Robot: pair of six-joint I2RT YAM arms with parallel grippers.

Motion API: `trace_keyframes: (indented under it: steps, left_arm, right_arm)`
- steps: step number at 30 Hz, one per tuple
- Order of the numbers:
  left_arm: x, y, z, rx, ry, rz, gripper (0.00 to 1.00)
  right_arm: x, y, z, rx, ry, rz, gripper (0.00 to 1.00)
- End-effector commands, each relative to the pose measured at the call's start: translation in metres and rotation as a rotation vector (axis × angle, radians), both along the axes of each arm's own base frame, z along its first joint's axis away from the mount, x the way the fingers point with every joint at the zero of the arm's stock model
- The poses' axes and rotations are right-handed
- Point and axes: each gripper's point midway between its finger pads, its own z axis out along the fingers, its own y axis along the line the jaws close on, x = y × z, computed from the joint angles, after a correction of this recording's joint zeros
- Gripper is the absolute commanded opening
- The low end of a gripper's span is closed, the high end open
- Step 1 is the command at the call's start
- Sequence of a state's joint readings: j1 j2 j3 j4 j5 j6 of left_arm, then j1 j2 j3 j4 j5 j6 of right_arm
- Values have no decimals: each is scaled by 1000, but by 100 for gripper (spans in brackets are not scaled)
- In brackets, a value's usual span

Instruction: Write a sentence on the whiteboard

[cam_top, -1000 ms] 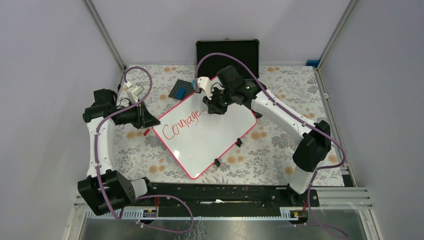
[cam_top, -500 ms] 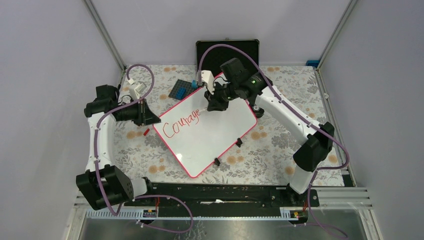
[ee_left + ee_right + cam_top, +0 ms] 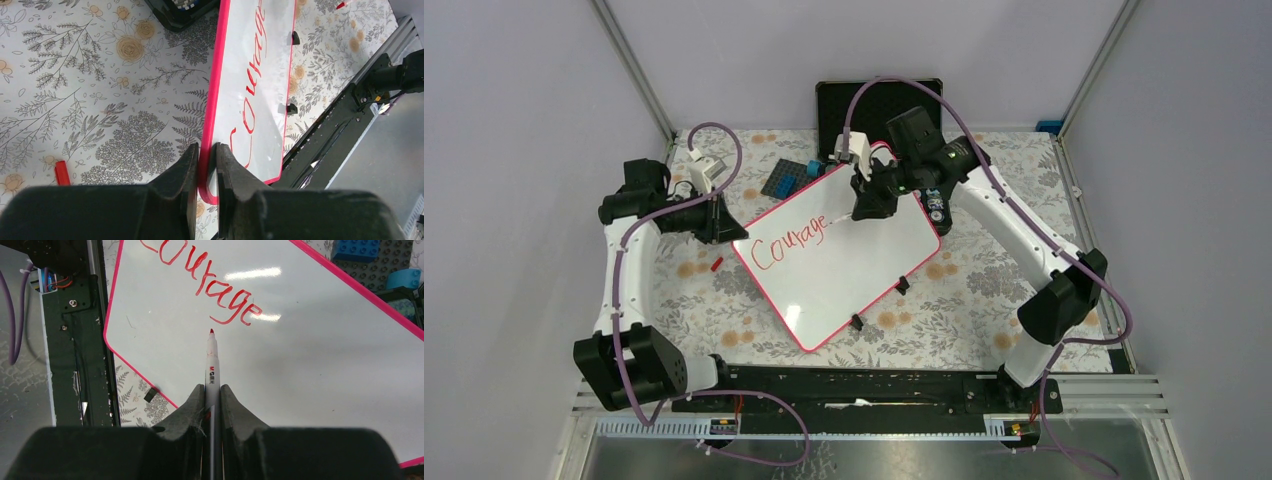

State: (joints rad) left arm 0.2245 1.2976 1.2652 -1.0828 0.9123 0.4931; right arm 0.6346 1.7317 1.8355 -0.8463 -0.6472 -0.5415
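The whiteboard (image 3: pixel 854 275), white with a pink frame, lies at an angle on the flowered table. The sentence (image 3: pixel 789 242) on it reads "Courage" in red, also seen in the left wrist view (image 3: pixel 252 90) and the right wrist view (image 3: pixel 205 282). My left gripper (image 3: pixel 729 232) is shut on the whiteboard's pink frame (image 3: pixel 209 125) near its left corner, one finger on each side. My right gripper (image 3: pixel 861 212) is shut on a white marker (image 3: pixel 212 370). Its red tip points at the board just beside the last letters; I cannot tell whether it touches.
A black case (image 3: pixel 879 100) stands open at the back. A grey baseplate with blue bricks (image 3: pixel 789 178) lies beside the board's far edge. A red cap (image 3: pixel 715 265) lies on the cloth left of the board. Two black clips (image 3: pixel 902 285) sit on its near edge.
My right gripper has moved right and toward the back with the marker, off the end of the word. The left arm shifted slightly toward the back, still gripping the frame.
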Motion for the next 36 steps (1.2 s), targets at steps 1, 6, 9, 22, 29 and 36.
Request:
trace_keyframes:
  steps: [1,6,9,22,29,36]
  left_arm:
    - [9,12,-8,134,-69,-4,19]
    - [1,7,-1,105,-67,11,38]
    - [-3,3,4,83,-78,6,41]
    - [-6,-2,0,57,-66,-2,31]
    - [-6,-1,-1,58,-66,7,22]
    - [-5,-1,-2,58,-67,6,17]
  right_arm:
    - [-4,-9,24,58,-11,6,0]
    - [5,-17,20,66,-9,-23,0]
    - [14,-21,15,71,-18,-50,0]
    - [24,-3,1,88,-66,-71,0]
    - [35,1,-11,32,-126,-116,0]
    - [39,1,-19,-3,-143,-127,0]
